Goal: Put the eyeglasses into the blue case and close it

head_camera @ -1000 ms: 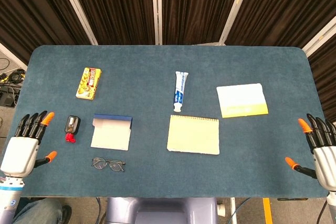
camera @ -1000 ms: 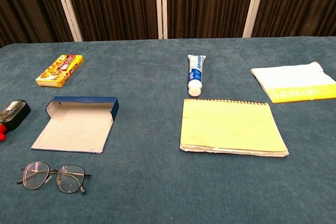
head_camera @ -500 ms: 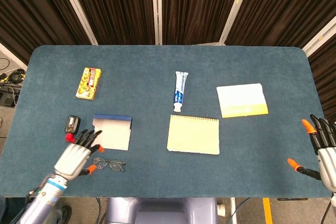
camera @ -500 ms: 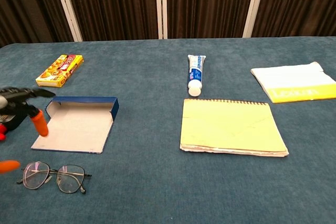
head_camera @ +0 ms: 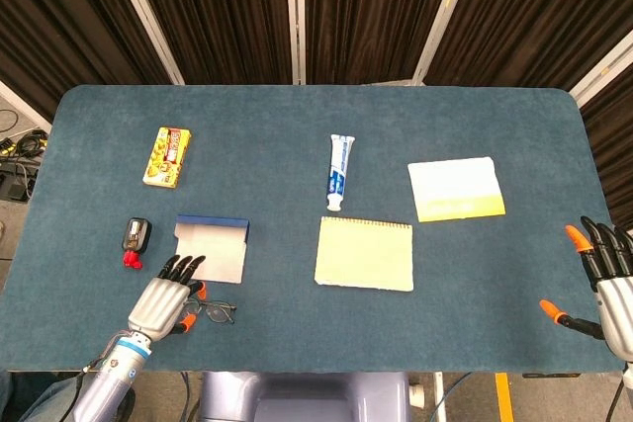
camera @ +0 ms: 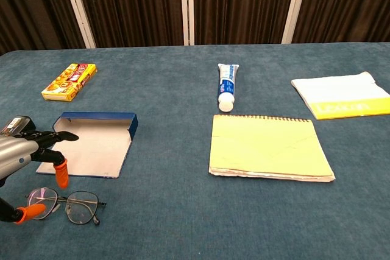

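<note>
Moved: since a moment ago my left hand (head_camera: 166, 295) has slid in from the table's side and now sits over the glasses (head_camera: 216, 310). My right hand (head_camera: 605, 282) has stayed put.

Head view, left hand: fingers spread, holding nothing. It covers only part of the left lens, which still shows between the thumb and finger.

Head view, case: the blue case (head_camera: 211, 248) lies open, just behind the glasses and near them.

Head view, right hand: fingers apart, nothing in it, hanging above the far right edge of the table (head_camera: 297, 135).

Head view, other things: a small black thing with a red bit (head_camera: 135, 238), a yellow box (head_camera: 167, 155), a tube (head_camera: 339, 171), a notepad (head_camera: 365, 254) and a folded cloth (head_camera: 455, 188).

Chest view, left hand: my left hand (camera: 24, 165) hangs just above the left lens of the glasses (camera: 68, 204), thumb low and a finger pointing down. I cannot tell if they touch yet.

Chest view, case: the case (camera: 90, 147) shows its pale inside, lid flap flat.

Handling: I think the glasses are light, thin and easy to bend. The lenses look slippery. I would pinch the frame at the middle bridge or a rim, softly.
</note>
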Controlling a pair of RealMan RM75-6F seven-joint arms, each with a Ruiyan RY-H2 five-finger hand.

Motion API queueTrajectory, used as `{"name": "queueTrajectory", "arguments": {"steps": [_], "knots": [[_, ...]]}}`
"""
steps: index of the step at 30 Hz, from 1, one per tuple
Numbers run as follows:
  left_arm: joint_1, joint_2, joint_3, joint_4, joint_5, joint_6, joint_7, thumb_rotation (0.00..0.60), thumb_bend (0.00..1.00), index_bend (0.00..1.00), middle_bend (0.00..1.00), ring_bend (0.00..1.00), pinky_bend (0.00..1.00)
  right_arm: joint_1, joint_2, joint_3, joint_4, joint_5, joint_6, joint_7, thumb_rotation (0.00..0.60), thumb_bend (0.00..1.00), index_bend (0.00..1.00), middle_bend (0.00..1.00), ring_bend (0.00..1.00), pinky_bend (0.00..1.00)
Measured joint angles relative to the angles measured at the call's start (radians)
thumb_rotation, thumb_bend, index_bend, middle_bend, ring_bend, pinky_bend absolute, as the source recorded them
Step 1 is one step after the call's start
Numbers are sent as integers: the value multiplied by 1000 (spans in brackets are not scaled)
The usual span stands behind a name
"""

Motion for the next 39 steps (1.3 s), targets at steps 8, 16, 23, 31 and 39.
{"name": "queueTrajectory", "arguments": {"steps": [8, 16, 23, 31, 39], "knots": [[-7, -18, -6, 18, -11, 12, -1, 600, 402, 438, 0, 0, 0, 0, 1, 0, 0, -1, -1, 3, 600, 0, 0, 0, 0, 0], [-17, -37, -1, 28, -27, 4, 7, 600, 440, 452, 0, 0, 0, 1, 1, 0, 1, 1, -6, 5, 600, 0, 0, 0, 0, 0], [-23, -49, 6, 34, -32, 7, 15, 600, 440, 462, 0, 0, 0, 2, 3, 0, 3, 3, -9, 10, 600, 0, 0, 0, 0, 0], [-28, -64, 7, 49, -44, 8, 21, 600, 440, 476, 0, 0, 0, 2, 3, 0, 3, 3, -12, 13, 600, 0, 0, 0, 0, 0], [-37, -79, 10, 60, -54, 4, 23, 600, 441, 520, 0, 0, 0, 4, 5, 0, 3, 7, -17, 19, 600, 0, 0, 0, 0, 0]]}}
